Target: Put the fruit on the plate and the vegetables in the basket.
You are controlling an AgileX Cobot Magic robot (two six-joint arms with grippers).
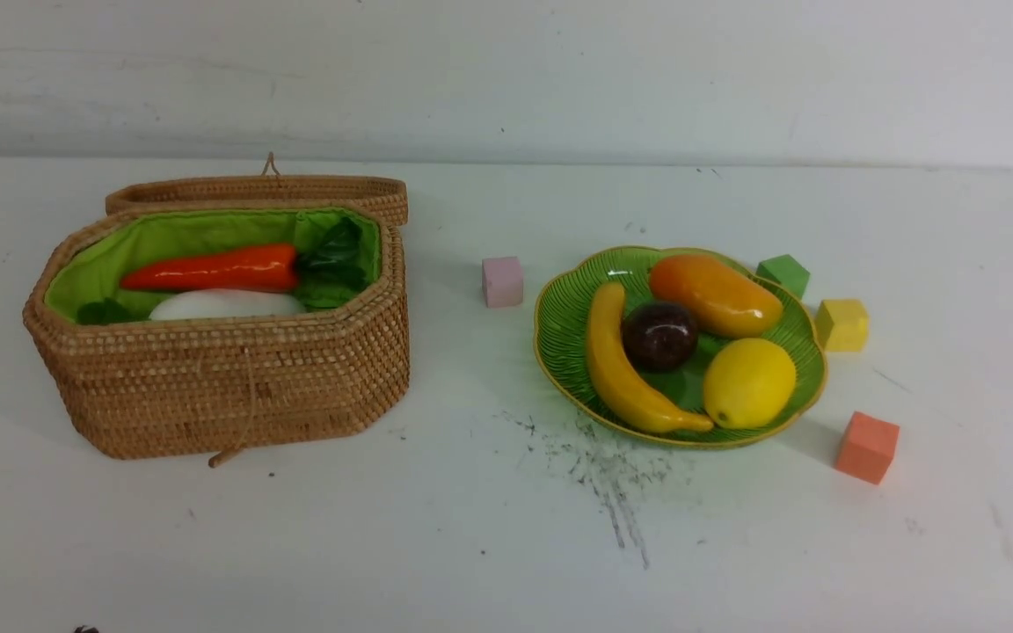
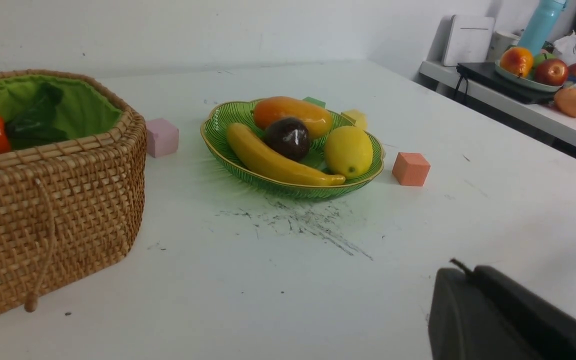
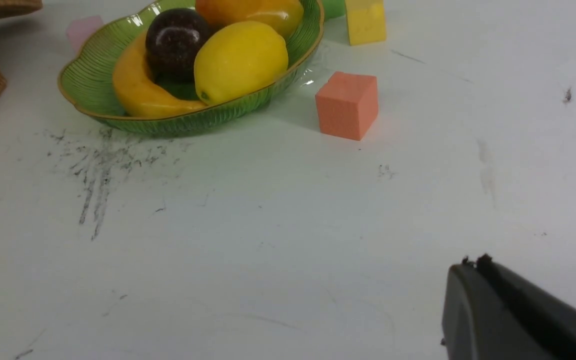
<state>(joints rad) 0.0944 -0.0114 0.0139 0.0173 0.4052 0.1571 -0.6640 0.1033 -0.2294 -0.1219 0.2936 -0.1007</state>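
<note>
1. Front view: the glossy orange carrot (image 1: 212, 268) and white oblong radish (image 1: 225, 305) are seen in the brown wicker basket (image 1: 234, 387) at nine o'clock; the long yellow banana (image 1: 625, 369), mango (image 1: 715, 294), dark purple fruit (image 1: 659, 335) and lemon (image 1: 749, 382) lie on the green ribbed glass plate (image 1: 564, 321) at three o'clock.
2. Left wrist view: the left gripper (image 2: 460, 270) is closed and empty.
3. Right wrist view: the right gripper (image 3: 473, 265) is closed and empty. The toys are judged light, stiff and slippery; the middle is best gripped.

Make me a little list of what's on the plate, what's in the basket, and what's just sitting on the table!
plate: banana, dark purple fruit, mango, lemon
basket: lid open; carrot with green leaves, white radish-like piece
gourd: not visible
table: pink cube, green cube, yellow cube, orange cube, all beside the plate
left gripper: shut, holding nothing
right gripper: shut, holding nothing
</note>
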